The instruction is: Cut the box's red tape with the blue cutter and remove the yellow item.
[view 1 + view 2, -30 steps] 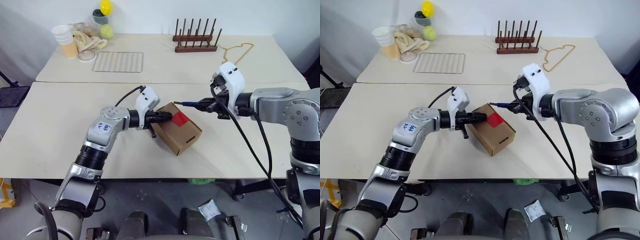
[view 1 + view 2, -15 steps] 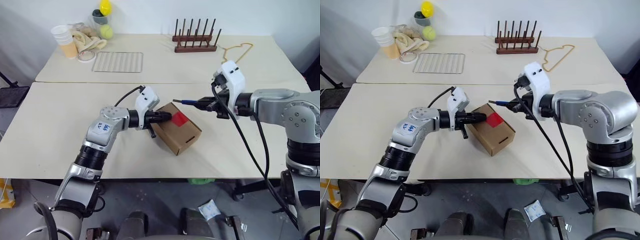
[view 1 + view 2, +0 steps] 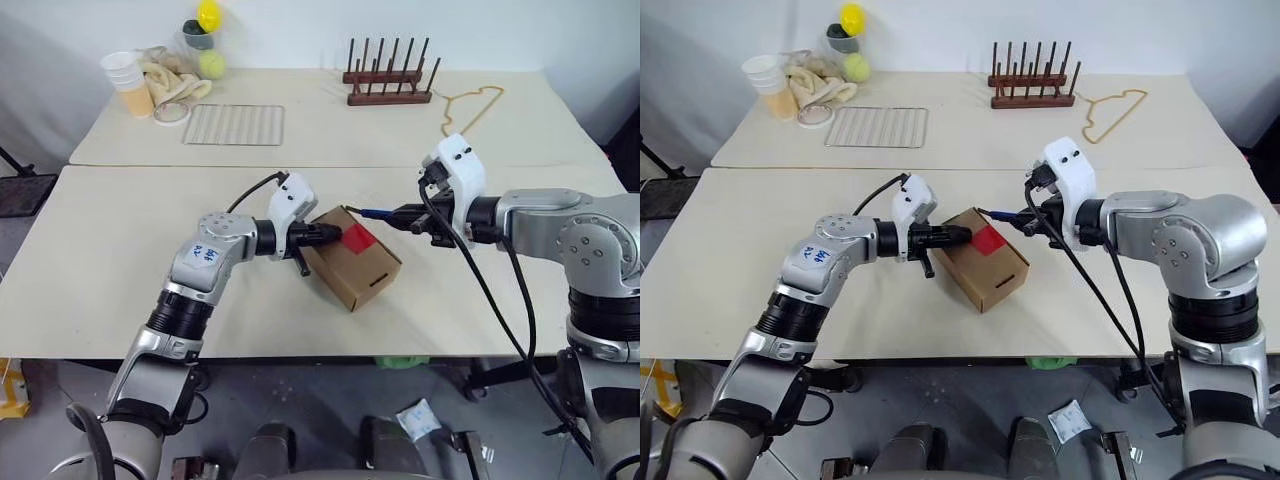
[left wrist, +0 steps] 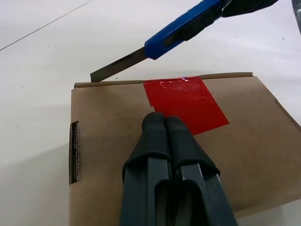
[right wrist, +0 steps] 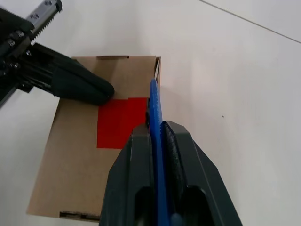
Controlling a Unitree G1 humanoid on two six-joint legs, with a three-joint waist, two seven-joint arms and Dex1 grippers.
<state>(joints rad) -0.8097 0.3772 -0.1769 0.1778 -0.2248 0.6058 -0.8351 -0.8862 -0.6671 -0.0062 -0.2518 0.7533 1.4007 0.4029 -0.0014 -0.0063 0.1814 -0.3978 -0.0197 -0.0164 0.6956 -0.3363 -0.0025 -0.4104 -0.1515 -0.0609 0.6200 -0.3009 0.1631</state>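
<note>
The brown box (image 3: pixel 355 272) lies slanted on the near table, its red tape (image 3: pixel 360 238) on the top face by the far edge. My left gripper (image 3: pixel 328 233) is shut, and its fingertips (image 4: pixel 162 123) press on the box top right at the tape (image 4: pixel 186 103). My right gripper (image 3: pixel 408 214) is shut on the blue cutter (image 3: pixel 378 212). The cutter's bare blade (image 4: pixel 117 68) hovers just over the box's far edge beside the tape. The yellow item is in plain view on the far table.
On the far table are a wire grid (image 3: pixel 235 124), a wooden peg rack (image 3: pixel 388 85), a wire hanger (image 3: pixel 470 105), stacked cups (image 3: pixel 130 80), a cloth, a tennis ball (image 3: pixel 211 63) and a glossy yellow egg (image 3: pixel 210 14). A seam separates the two tables.
</note>
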